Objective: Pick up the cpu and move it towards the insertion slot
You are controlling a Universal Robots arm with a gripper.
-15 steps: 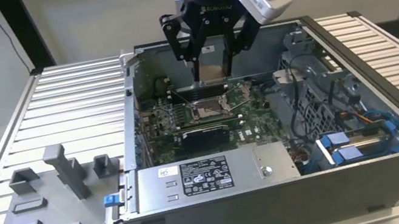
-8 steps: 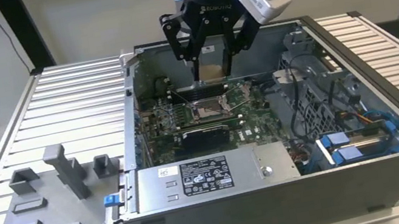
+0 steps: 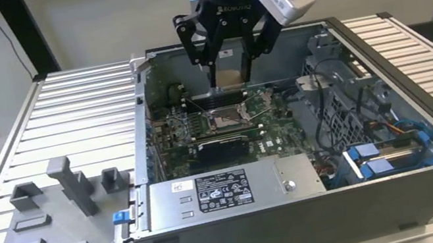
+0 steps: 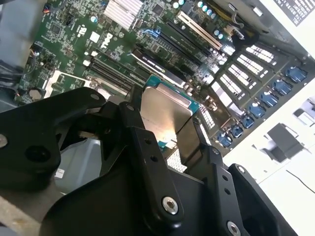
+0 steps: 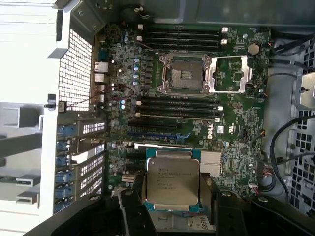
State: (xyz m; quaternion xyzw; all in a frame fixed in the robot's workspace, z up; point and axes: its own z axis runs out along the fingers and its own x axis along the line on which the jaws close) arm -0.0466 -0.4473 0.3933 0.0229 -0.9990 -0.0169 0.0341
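Observation:
My gripper [image 3: 229,65] hangs above the open computer case, shut on the cpu [image 3: 228,72], a flat silvery square plate held at its two edges. In both wrist views the cpu [image 5: 172,181] [image 4: 165,115] sits between the black fingers [image 5: 129,216], above the green motherboard. The insertion slot [image 3: 226,117] is a shiny metal frame with a tan centre; its cover plate is swung open beside it. In the first wrist view the slot [image 5: 185,73] lies apart from the cpu. In the exterior view the cpu hovers above and slightly in front of the slot.
The case [image 3: 431,124] has tall walls around the motherboard. A white-labelled metal box [image 3: 224,193] fills its front. Cables and blue drive bays [image 3: 396,153] crowd the exterior view's right. A grey plastic fixture [image 3: 50,238] lies on the slatted table [image 3: 82,118] at the exterior view's left.

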